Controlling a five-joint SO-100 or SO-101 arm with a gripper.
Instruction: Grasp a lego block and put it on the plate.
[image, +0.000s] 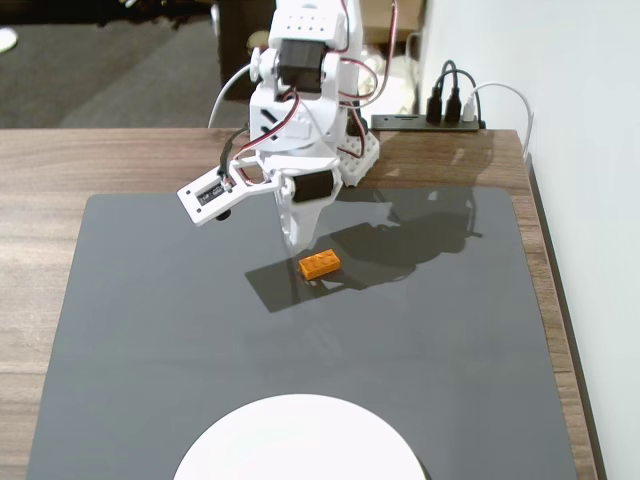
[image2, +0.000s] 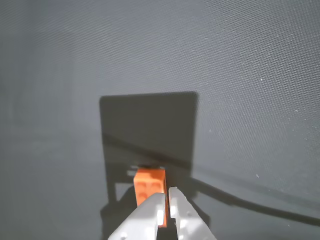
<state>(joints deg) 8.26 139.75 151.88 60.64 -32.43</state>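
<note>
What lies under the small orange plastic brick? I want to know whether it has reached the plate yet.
The small orange plastic brick lies on the dark grey mat, not the large white round plate. The white gripper hides the brick's near end in the wrist view.

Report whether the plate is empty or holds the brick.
Empty: the plate shows bare white where visible; the lego block lies on the grey mat.

Glossy orange plastic lego block (image: 319, 265), matt grey woven mat (image: 150, 330), smooth white plate (image: 300, 445), wood-grain table (image: 100, 160)
</note>
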